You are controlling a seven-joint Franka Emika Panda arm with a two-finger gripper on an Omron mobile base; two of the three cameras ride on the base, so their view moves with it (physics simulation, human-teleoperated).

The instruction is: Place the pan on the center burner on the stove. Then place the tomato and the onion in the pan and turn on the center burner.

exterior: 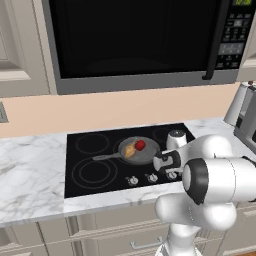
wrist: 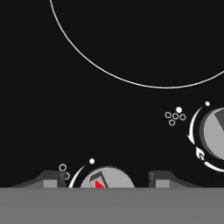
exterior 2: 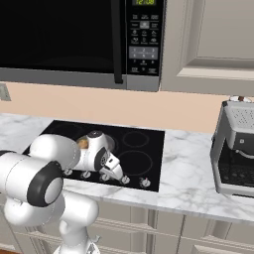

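Knob (wrist: 104, 178) sits between the half-open gripper (wrist: 105, 181) tips, nothing grasped; off-centre, fingers could slip while twisting

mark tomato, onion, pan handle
tomato (exterior: 141, 145): left base view, its red top.
onion (exterior: 130, 150): left base view, bulb middle.
pan handle (exterior: 106, 157): left base view, mid-handle.

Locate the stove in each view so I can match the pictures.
Left base view: stove at centre-left, on the counter.
Right base view: stove at lower centre, partly behind the arm.
Hand view: its black glass lies beyond the fingertips.
Shared landmark: the silver knobs.
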